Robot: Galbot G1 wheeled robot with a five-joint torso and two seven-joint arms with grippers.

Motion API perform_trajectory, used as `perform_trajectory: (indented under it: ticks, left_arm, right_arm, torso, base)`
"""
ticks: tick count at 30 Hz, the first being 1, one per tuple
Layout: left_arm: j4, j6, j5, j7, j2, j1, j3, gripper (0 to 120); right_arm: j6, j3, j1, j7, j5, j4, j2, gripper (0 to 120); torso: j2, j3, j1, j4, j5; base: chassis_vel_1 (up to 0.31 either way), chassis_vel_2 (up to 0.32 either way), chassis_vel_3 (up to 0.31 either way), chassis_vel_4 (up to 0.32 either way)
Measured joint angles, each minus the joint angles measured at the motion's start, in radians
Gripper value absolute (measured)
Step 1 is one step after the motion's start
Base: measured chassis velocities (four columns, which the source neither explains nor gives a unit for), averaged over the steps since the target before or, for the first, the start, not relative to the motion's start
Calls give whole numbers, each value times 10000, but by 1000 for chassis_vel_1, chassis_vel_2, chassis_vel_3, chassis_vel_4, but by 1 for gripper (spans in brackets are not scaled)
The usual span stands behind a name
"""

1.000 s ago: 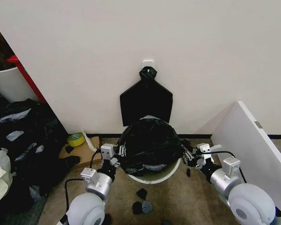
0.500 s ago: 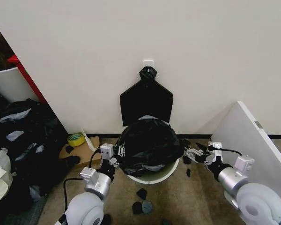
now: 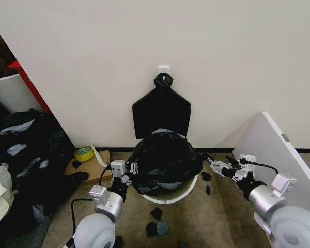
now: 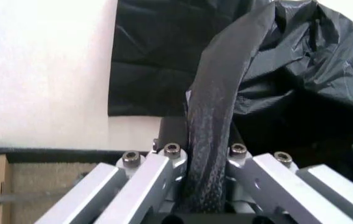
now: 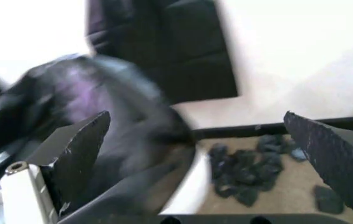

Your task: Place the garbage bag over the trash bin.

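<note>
Left end effector (image 4: 204, 186) gripping garbage bag (image 4: 276, 70)

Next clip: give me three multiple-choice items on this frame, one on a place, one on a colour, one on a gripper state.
1. Where does the garbage bag lie?
A. draped over the trash bin
B. flat on the floor
C. on the cardboard

2. What colour is the tape roll on the floor?
A. red
B. yellow
C. blue

3. What state is the right gripper in?
A. shut on the bag
B. shut on nothing
C. open

Answers: 1 A, the bag covers the bin's top; 2 B, its ring shows yellow; 3 C, its fingers stand wide apart, while the left gripper pinches the bag.
</note>
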Motion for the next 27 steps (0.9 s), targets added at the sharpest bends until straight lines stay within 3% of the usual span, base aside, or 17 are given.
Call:
perform_trajectory:
  ticks: [5,10,18,27]
  left_arm:
    - [-40,126,-113,-6,-79,89,8,4]
    - [-211,171,-113,-5,-91,282,-21,4]
    - [-322,210,-109,19,-35,403,-44,4]
    - [-360,271,-132,34,11,634,-12,4]
  right_arm:
    - [519,-562,-1082,-1263,-2137,736,113,100]
    - [649,-1165,-1404,-2472,-3881,768,-329,100]
    - [1216,-2057,-1573,-3368,-6162,767,-662,99]
    - [1469,-2600,-1334,-3584,-7059,518,-818,66]
  torso:
    - [0,0,0,-5,-3]
    - [0,0,0,4,0]
    - [0,0,0,-2,0]
    - [0,1,0,-1,0]
  base:
    - [0,0,0,0]
    - [0,0,0,0]
    - [0,0,0,0]
    - [0,0,0,0]
